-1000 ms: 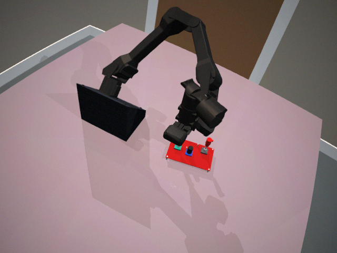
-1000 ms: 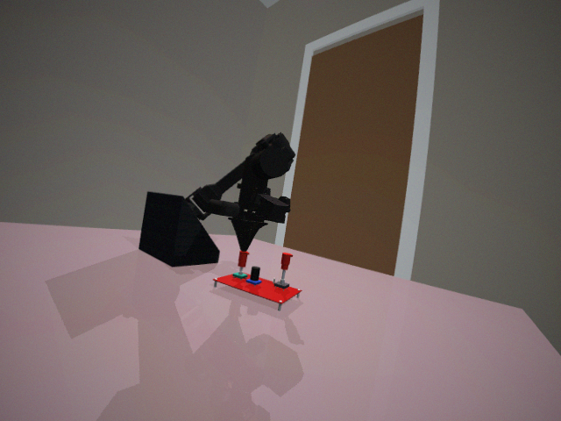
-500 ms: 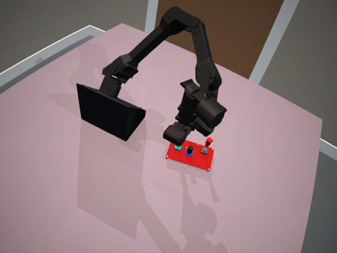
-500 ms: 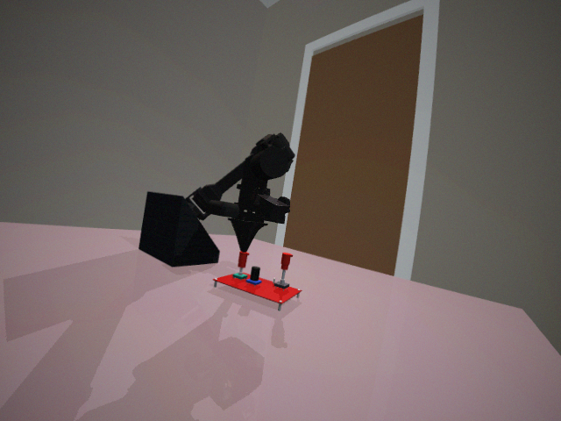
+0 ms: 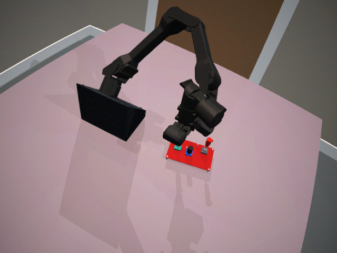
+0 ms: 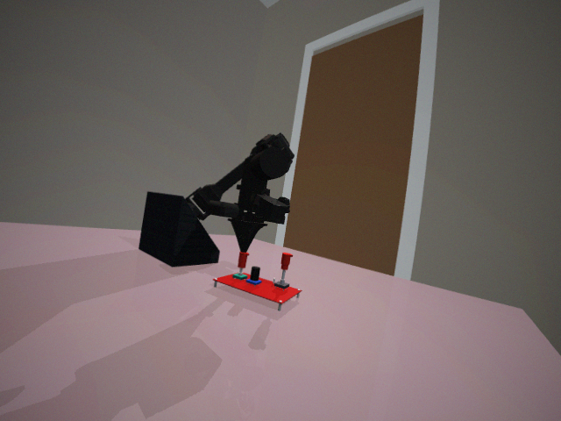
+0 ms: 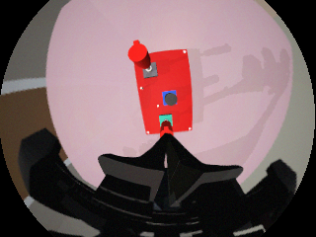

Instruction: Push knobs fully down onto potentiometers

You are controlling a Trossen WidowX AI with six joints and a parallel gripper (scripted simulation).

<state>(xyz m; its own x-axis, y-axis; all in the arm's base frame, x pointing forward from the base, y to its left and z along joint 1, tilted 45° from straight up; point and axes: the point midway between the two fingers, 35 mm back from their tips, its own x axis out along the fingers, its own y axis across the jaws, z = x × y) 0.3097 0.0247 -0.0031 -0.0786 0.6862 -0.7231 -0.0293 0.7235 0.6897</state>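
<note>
A red circuit board (image 5: 198, 161) (image 6: 273, 294) (image 7: 180, 61) stands on short legs. One red knob (image 6: 243, 260) (image 7: 166, 129) is high on the shaft over the green potentiometer (image 5: 177, 147) (image 6: 239, 275) (image 7: 166, 118), with bare shaft below it. Another red knob (image 5: 208, 142) (image 6: 286, 260) (image 7: 139, 54) is high on the shaft over the grey potentiometer (image 5: 204, 150) (image 6: 281, 284) (image 7: 150, 70), shaft also showing. My gripper (image 6: 244, 251) (image 7: 167, 135) is shut and empty, tips pointing down at the top of the green potentiometer's knob, touching or just above it. In the top view the fingertips and that knob are hidden.
A black knob (image 5: 190, 149) (image 6: 255, 273) (image 7: 171, 99) sits low on a blue potentiometer (image 5: 188, 154) (image 6: 253, 281) between the two red knobs. A large black wedge-shaped block (image 5: 103, 111) (image 6: 176, 235) stands at the arm's base, left of the board in the top and exterior views.
</note>
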